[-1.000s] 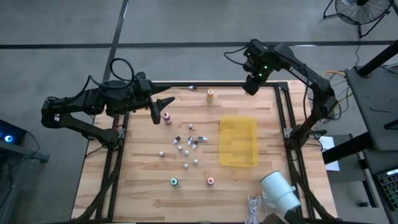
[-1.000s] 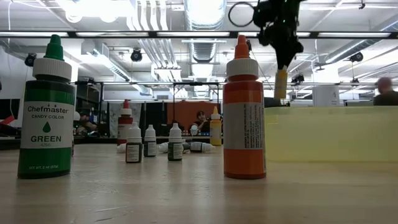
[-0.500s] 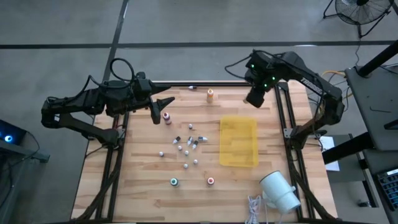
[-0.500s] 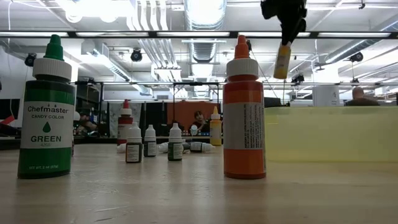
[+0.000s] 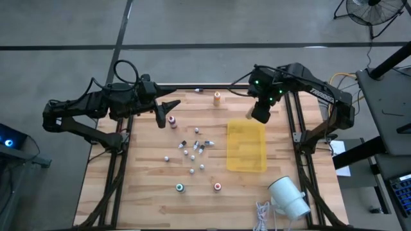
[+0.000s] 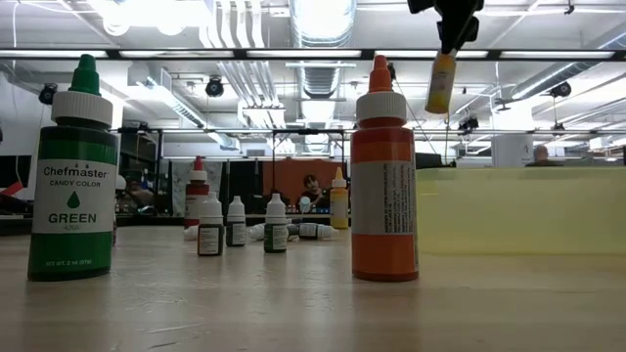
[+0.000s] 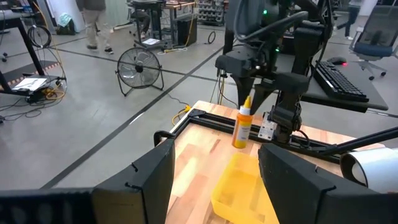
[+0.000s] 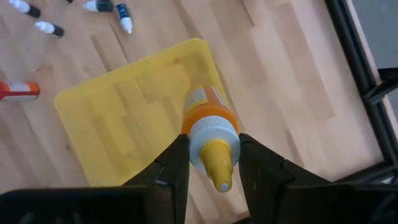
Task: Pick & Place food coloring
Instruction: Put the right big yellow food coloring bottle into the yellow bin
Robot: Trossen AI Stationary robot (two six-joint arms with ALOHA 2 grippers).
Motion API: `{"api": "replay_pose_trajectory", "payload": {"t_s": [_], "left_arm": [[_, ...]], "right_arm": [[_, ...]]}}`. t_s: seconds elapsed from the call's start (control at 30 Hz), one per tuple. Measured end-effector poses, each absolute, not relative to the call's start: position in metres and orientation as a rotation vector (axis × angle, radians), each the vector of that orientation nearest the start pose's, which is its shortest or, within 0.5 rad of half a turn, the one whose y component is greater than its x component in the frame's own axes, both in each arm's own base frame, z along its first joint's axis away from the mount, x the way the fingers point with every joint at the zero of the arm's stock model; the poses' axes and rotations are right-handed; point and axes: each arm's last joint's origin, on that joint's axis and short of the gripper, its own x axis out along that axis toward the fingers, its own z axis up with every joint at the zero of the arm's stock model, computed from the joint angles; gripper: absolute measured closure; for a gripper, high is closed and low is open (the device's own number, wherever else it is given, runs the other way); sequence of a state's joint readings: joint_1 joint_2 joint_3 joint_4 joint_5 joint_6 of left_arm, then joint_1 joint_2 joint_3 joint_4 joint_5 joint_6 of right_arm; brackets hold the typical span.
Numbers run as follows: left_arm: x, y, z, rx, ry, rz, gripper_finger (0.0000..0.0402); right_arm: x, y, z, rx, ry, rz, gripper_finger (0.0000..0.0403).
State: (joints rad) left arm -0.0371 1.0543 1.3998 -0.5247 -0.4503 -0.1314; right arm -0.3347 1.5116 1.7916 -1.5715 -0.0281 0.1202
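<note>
While we hang over the far edge of the yellow bin (image 5: 246,145), our right gripper (image 8: 209,163) has its two fingers (image 8: 174,165) pinched on a yellow-tipped bottle (image 8: 209,127) of food coloring, right at the white collar under the nozzle. Bottle body hangs straight down from the fingers, nozzle up between them, orange-yellow body w/ label below. In the left wrist view the same bottle (image 7: 242,122) dangles clear above the bin (image 7: 239,190), not touching it; the low view agrees, bottle (image 6: 440,83) up high in the air under the gripper (image 6: 452,29).

Our left gripper (image 5: 168,108) waits near the table's left edge, fingers (image 7: 146,180) spread wide w/ nothing between them, just beside a red-topped bottle (image 5: 172,120).

Rest of the set is on the wooden table (image 5: 151,192): an orange bottle (image 5: 217,97) upright near the far edge, a green-topped bottle (image 5: 180,188) and a red-capped one (image 5: 217,187) toward the near edge, and a scatter of small vials (image 5: 192,153) mid-table, left of the bin. Some vials look tipped over, tho we can't say how many from above. A white cylinder (image 5: 288,197) lies at the near right corner, well apart from the bottles.
</note>
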Motion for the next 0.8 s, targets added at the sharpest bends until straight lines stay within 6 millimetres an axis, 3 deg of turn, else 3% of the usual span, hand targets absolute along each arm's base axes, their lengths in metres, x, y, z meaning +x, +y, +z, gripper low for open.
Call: {"api": "replay_pose_trajectory", "payload": {"t_s": [0.4,0.8], "left_arm": [[0.192,0.006,0.456,-0.086,0.148,0.423,0.0197],[0.192,0.006,0.456,-0.086,0.148,0.423,0.0197]], "right_arm": [[0.244,-0.054,0.398,0.317,1.272,-0.269,0.0302],[0.245,-0.048,0.382,0.328,1.34,-0.277,0.0302]]}}
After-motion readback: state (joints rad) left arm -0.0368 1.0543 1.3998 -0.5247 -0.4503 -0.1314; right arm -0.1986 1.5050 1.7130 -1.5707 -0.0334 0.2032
